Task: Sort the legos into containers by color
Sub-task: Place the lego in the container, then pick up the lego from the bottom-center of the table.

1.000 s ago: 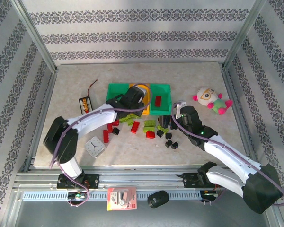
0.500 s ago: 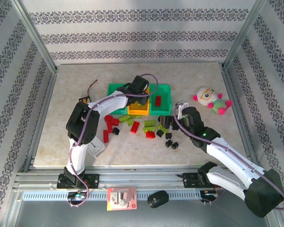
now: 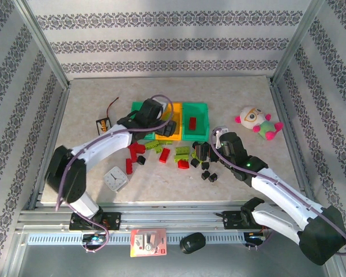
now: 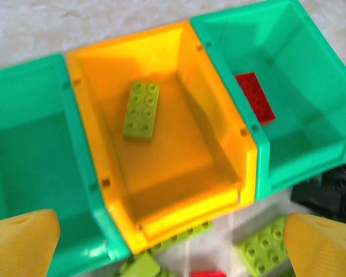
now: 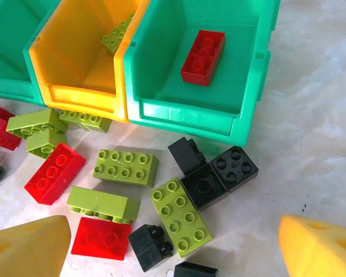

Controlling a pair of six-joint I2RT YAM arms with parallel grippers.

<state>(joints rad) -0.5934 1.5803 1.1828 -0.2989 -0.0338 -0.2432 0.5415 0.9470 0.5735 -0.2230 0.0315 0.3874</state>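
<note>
My left gripper [image 4: 170,248] hung above the near wall of the orange bin [image 4: 184,209], fingers spread wide with nothing between them. The three bins stood in one row with their side walls touching: the left teal bin [image 4: 34,167], the orange one, then the right teal bin [image 4: 311,98]. A lime brick [image 4: 141,109] lay flat on the orange bin's floor, toward the far left corner and clear of the near wall. A red brick [image 5: 203,49] lay flat on the right teal bin's floor.

My right gripper [image 5: 172,248] hovered over the loose bricks [image 5: 126,167] in front of the bins, also spread and holding nothing. These bricks crowded the bins' near walls. Two lime ones [image 5: 83,119] were tucked right against the orange bin's front, and three black bricks [image 5: 202,187] sat together, touching, just short of the right teal bin's front. Between my right fingers the bricks lay close, several edge to edge, so there was little room to come down around any one.

To the right of the black bricks the table [image 5: 311,115] lay bare. The clock [image 3: 116,179] sat left of the pile toward the near edge. The toy [image 3: 258,123] lay well right of the bins.
</note>
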